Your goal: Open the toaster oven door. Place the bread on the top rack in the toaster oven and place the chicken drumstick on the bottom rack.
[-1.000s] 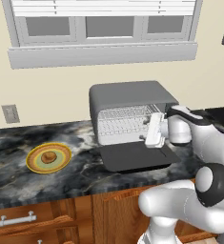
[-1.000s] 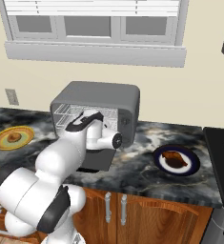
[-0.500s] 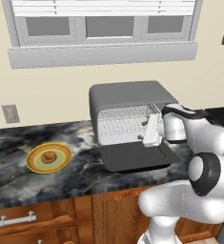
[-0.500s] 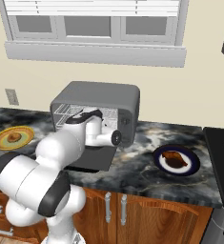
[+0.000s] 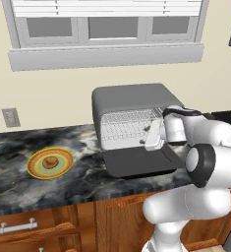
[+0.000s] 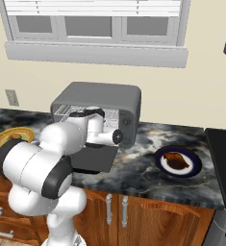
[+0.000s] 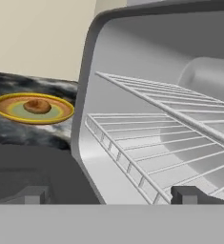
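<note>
Tabletop (image 5: 18, 172): dark marbled stone, runs L–R under the window.

Toaster oven (image 5: 131, 101): dark grey box at rear centre of the tabletop, mouth facing the robot, long axis L–R. Pale interior; two silver wire racks (image 7: 180, 124) visible, upper and lower, both bare. No readable brand or label on body or panel.

Toaster oven door (image 5: 136, 161): fully dropped, lying flat on the tabletop in front of the mouth, long axis L–R, hinge edge at the oven.

End effector (image 5: 154, 138): above the door's right part, just in front of the mouth, pointing in toward the racks. Released; fingertips (image 7: 187, 194) spread wide, nothing between them.

Yellow-rimmed plate (image 5: 50, 163): well left of the oven. Bread (image 5: 50, 161) sits at its centre, round, tan-brown.

Dark blue plate (image 6: 178, 161): right of the oven, apart from it. Chicken drumstick (image 6: 176, 159) lies on it, reddish-brown, long axis approx. diagonal in the right base view.
</note>
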